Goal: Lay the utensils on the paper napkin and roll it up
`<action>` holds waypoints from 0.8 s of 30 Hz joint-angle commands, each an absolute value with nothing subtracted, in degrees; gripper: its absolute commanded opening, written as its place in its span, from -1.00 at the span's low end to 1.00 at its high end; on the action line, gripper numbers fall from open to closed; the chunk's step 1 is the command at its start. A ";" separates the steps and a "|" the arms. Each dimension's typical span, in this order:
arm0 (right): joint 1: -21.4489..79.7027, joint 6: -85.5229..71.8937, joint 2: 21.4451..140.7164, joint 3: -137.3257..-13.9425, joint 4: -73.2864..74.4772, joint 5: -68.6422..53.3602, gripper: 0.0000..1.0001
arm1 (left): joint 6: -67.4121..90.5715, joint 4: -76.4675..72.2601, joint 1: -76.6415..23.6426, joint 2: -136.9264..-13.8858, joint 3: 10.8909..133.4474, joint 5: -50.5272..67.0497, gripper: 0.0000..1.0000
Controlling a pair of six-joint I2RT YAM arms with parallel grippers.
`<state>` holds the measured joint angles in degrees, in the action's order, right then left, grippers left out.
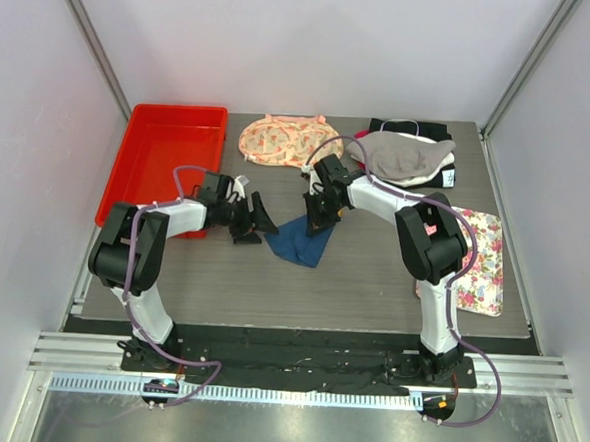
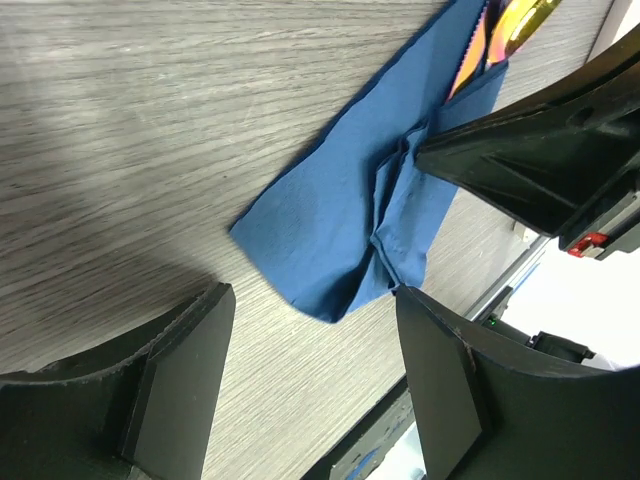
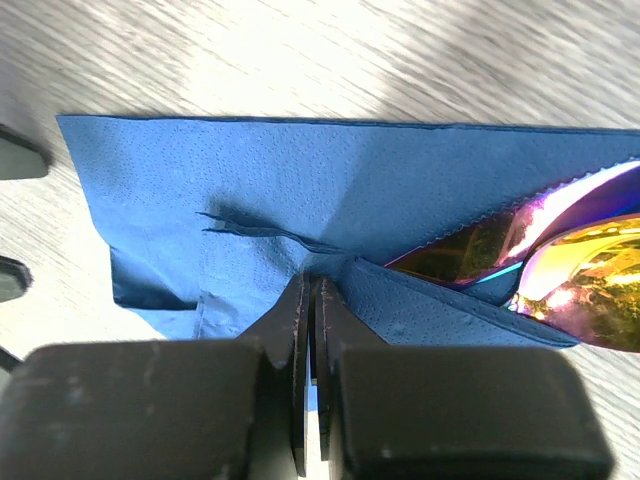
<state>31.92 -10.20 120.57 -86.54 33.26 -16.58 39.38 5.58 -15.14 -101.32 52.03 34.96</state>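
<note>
While the right tool (image 3: 310, 290) was pinched together on a fold of the paper napkin (image 1: 300, 241), the utensils (image 3: 565, 265) lay tucked under that fold, shiny ends poking out of one open side. The napkin sat mid-tabletop (image 1: 371, 286), between the two arms. To roll well, I judged, the pinched edge should travel over the cutlery slowly and low, so nothing slid out. The right arm was folded back, forearm reaching leftward, wrist tipped down onto the napkin's far edge. The left tool (image 2: 312, 298) hovered with fingers apart at the napkin's left corner, gripping nothing.
</note>
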 commanded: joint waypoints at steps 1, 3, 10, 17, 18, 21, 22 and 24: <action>34.19 -6.68 125.24 -82.79 32.52 -14.94 -0.98 | 38.58 5.81 -15.56 -105.19 52.03 30.67 0.43; 34.36 -6.15 125.24 -82.44 32.52 -15.91 -0.98 | 39.20 4.75 -15.82 -106.87 53.17 31.72 0.37; 34.37 -5.71 125.68 -82.00 32.26 -16.61 -0.98 | 41.04 -1.39 -19.94 -112.94 54.49 36.47 0.30; 34.37 -5.54 125.86 -82.09 32.26 -17.40 -0.98 | 42.54 -15.46 -20.22 -113.12 51.50 41.22 0.38; 34.45 -5.54 125.86 -82.00 32.26 -17.58 -0.98 | 40.89 -15.82 -20.21 -113.12 51.76 41.57 0.40; 34.45 -5.28 125.69 -81.91 32.25 -17.93 -0.98 | 36.15 -13.37 -20.04 -113.99 53.60 42.18 0.45; 34.45 -5.19 125.68 -81.91 32.26 -18.28 -0.98 | 34.91 -12.05 -19.95 -114.34 54.31 42.19 0.45; 34.37 -4.92 125.60 -81.83 32.17 -18.54 -0.98 | 32.80 -9.33 -19.69 -114.96 56.24 42.10 0.46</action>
<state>32.80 -7.44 120.64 -85.30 29.34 -20.82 41.12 -14.72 -20.10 -111.33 54.43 46.26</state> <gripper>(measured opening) 0.054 0.721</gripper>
